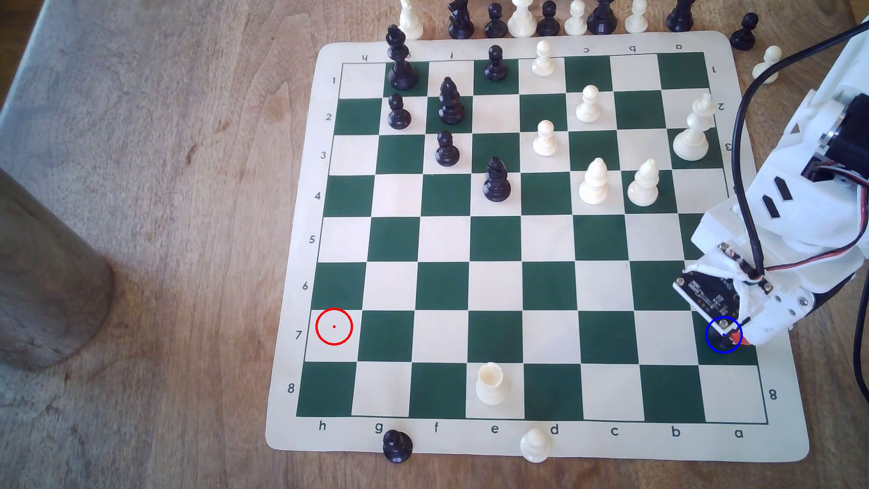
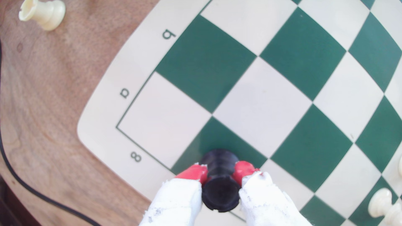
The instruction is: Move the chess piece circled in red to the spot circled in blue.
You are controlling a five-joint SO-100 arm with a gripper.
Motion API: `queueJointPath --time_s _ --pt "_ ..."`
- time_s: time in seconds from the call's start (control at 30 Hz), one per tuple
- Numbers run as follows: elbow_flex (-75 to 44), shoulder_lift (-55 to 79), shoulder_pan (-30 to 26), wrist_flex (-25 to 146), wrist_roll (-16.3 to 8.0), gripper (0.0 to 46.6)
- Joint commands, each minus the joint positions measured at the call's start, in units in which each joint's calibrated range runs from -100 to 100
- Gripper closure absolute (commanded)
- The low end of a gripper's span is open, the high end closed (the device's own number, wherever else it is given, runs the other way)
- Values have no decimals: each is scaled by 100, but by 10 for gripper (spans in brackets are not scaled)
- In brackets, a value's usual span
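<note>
The short black rook [image 2: 219, 184] stands with its wide base on the dark green square [image 2: 217, 139] next to the board's corner square by the letter a and the number 8. My gripper [image 2: 219, 172] is shut on its neck, one red-tipped finger [image 2: 193, 173] on each side. In the exterior view the blue ring [image 1: 723, 334] marks that same square at the exterior view's right, and the rook [image 1: 722, 342] shows dark inside it under my gripper [image 1: 734, 336]. The red ring [image 1: 334, 327] lies on a bare cream square at the exterior view's left.
A cream rook [image 1: 491, 383] stands on the near row, with a black pawn [image 1: 397, 444] and a cream pawn [image 1: 535, 444] on the mat's near border. A black cable [image 1: 743, 141] hangs by the arm. Another cream rook [image 2: 42, 14] lies on the wood.
</note>
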Motion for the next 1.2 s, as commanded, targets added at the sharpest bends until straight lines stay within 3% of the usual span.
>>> queueJointPath --time_s 0.0,0.1,0.13,0.2,0.43,0.7,1.17 --pt "-372 87 -54 -126 -49 447" --pt "-354 206 -15 -199 -39 441" --pt "-354 231 -8 -224 -34 401" --pt "-354 240 -8 -224 -44 366" --pt "-336 27 16 -85 -49 298" --pt "-327 -193 110 268 -5 268" --pt "-272 -2197 282 2168 29 245"
